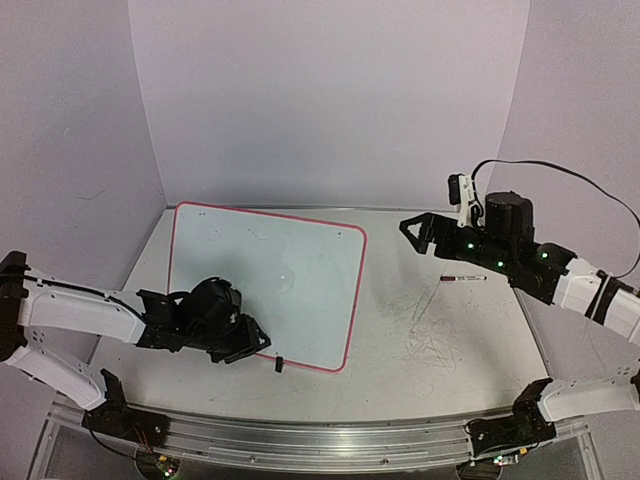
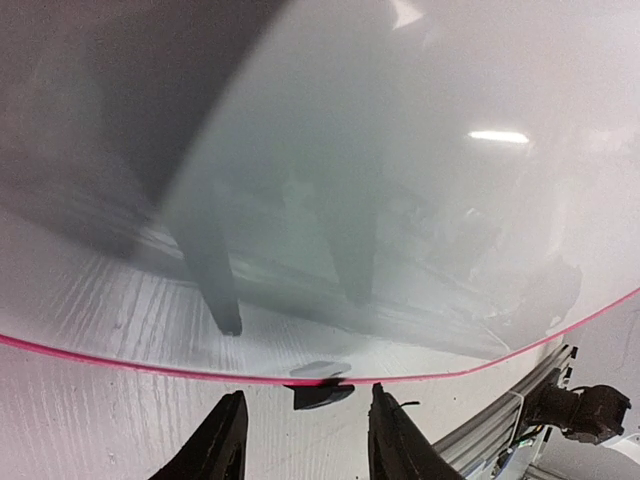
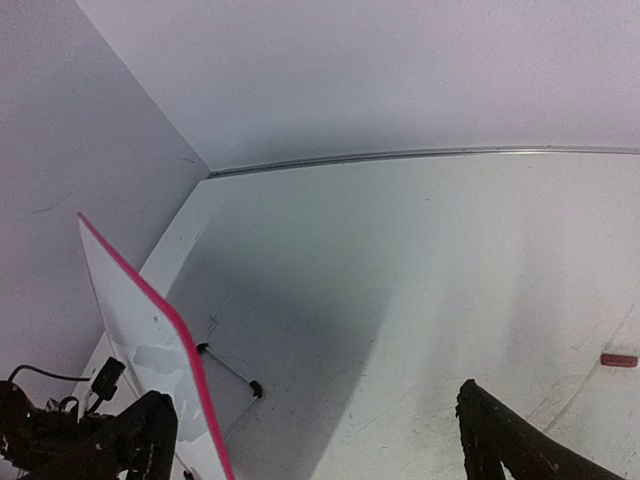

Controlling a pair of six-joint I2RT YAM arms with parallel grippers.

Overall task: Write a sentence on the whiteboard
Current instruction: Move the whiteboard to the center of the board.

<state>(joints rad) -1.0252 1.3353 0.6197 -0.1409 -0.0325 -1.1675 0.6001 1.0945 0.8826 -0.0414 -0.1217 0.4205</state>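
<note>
**While the board is blank: marker first**

Since no sentence shows on the whiteboard (image 1: 300, 250) (left of centre on the table), my right gripper (image 1: 412, 230), raised, spread wide and empty, should take the nearby marker (image 1: 465, 277) squarely. My left gripper (image 2: 306, 400) reaches low at the board's near rim, its 2 fingers parted either side of the black clip (image 2: 320, 393), holding nothing.

You've got a marker pen (image 1: 464, 278) lying flat on the scuffed white tabletop (image 1: 400, 390), out on the right side, its dark red end pointing left. Just nearer you than the pen, there's a tangle of faint grey scribbles (image 1: 437, 345) on the surface. An aluminium rail (image 1: 330, 442) runs along the near edge. Plain pale lilac walls (image 1: 330, 100) close in behind and on both sides.
</note>
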